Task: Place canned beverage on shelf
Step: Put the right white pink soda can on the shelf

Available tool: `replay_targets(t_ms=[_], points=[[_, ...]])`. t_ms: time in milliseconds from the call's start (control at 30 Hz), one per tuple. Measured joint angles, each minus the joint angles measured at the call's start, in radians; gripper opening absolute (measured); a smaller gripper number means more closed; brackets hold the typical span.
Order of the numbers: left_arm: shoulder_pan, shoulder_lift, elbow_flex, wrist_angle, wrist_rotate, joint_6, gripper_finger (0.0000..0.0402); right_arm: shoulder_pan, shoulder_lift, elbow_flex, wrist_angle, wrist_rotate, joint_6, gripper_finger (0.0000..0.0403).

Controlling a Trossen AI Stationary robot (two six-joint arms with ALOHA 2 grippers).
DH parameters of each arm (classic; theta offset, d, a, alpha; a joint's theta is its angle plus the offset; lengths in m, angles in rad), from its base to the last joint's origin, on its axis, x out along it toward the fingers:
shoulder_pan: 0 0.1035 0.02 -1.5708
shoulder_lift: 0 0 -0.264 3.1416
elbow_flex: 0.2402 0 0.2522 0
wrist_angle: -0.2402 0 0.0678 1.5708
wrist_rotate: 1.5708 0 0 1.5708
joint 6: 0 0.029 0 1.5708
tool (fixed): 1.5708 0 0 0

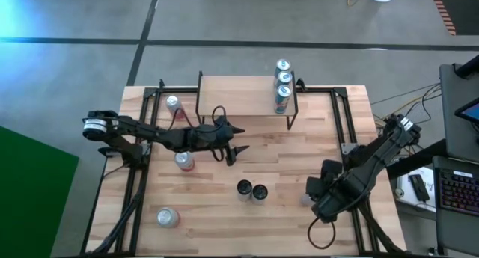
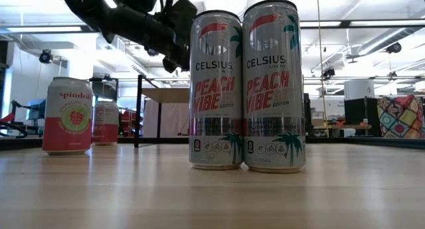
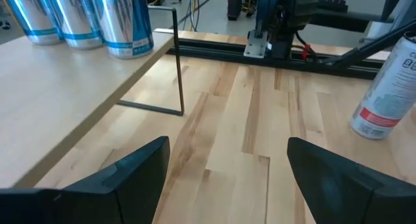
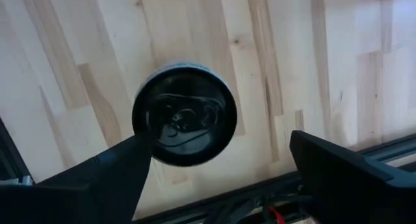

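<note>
The shelf (image 1: pixel 243 93) stands at the table's far middle, and three blue cans (image 1: pixel 283 84) are upright on its right end. My left gripper (image 1: pixel 238 142) hovers open just in front of the shelf, pointing toward the table's right, with nothing between its fingers (image 3: pixel 143 165). My right gripper (image 4: pixel 218 139) points down, open, near the table's right front. A black-topped can (image 4: pixel 185 113) stands upright on the table below it, between the fingers and closer to one. Two tall Celsius cans (image 1: pixel 252 190) stand side by side at the near middle. My right gripper has one fingertip (image 4: pixel 133 149) showing against the rim of the black-topped can (image 4: pixel 146 130). I cannot tell whether it touches the can. The can stands upright on the table.
Pink cans stand at the left: one by the shelf (image 1: pixel 174 105), one under my left arm (image 1: pixel 184 161), one near the front (image 1: pixel 168 217). Black rails (image 1: pixel 150 138) run along both table sides. Bare wood lies between the shelf and the Celsius cans (image 2: pixel 244 89).
</note>
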Motion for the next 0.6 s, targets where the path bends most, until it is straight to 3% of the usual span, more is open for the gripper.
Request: replay_targets(t_ms=[333,600], points=[[0.0,-0.019,0.0,0.009,-0.006,0.002,0.0297,0.006,-0.077,-0.003,0.021,0.018,0.034,0.0345],[0.0,-0.019,0.0,0.008,-0.006,0.004,0.0297,0.006,-0.092,-0.076,0.172,0.022,-0.012,0.0345]])
